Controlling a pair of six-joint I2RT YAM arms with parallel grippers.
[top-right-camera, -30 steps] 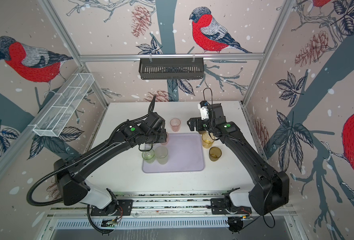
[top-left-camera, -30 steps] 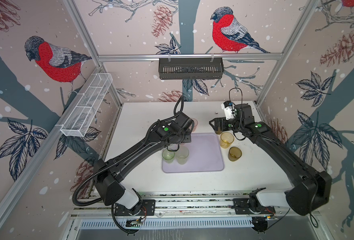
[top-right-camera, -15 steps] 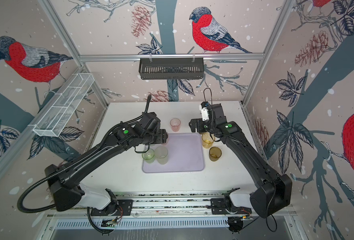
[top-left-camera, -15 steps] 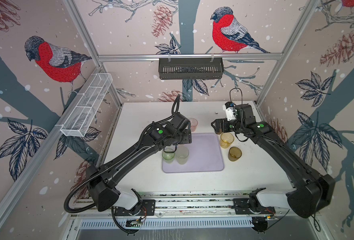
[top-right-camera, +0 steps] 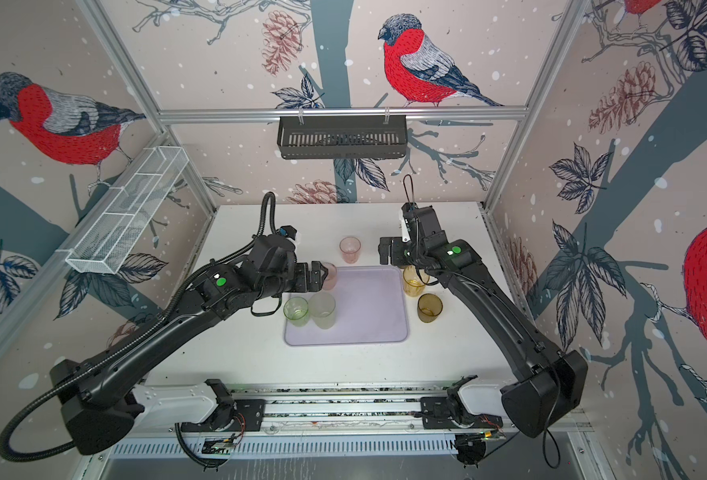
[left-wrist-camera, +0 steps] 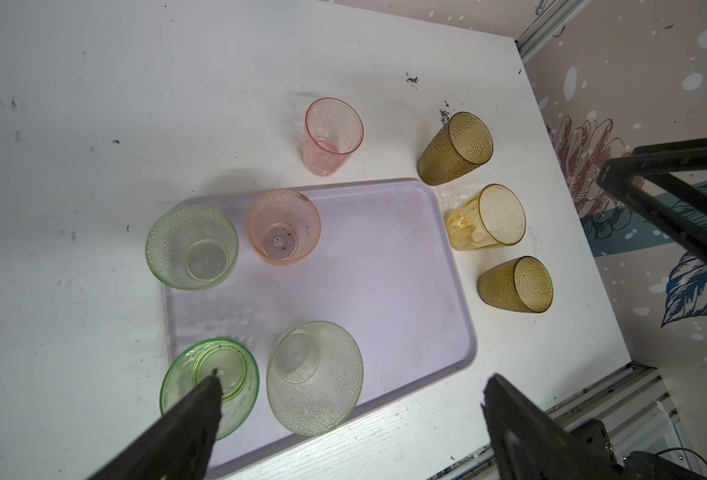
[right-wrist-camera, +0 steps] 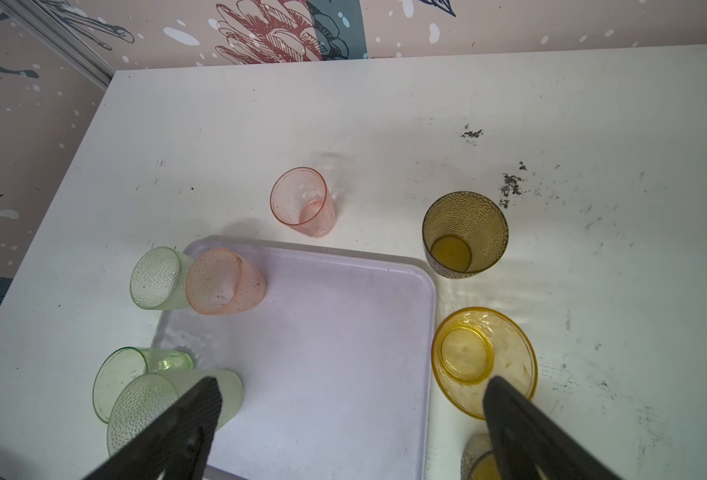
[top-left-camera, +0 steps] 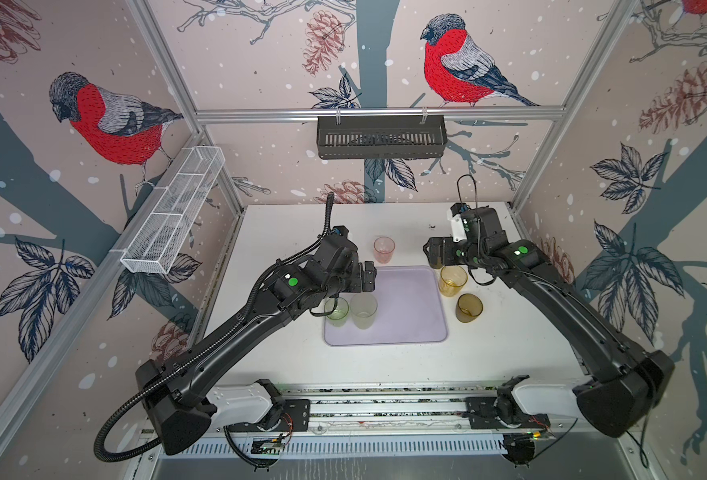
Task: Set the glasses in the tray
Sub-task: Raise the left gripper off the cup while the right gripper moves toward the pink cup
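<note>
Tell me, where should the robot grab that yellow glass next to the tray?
Probably the rim, from straight above: the yellow glass stands upright, mouth up, so one finger can go inside, one outside. The tray and a dark amber glass crowd its sides; the open right end effector hovers close above.

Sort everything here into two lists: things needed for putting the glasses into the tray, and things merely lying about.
Needed: flat pale lavender plastic tray; dimpled pale green tumbler; clear green tumbler; taller frosted green tumbler; pink tumbler on the tray; pink tumbler off the tray; yellow-amber tumbler; nearer dark amber tumbler; farther dark amber tumbler.

Lying about: black slotted wall basket; white wire mesh basket.
</note>
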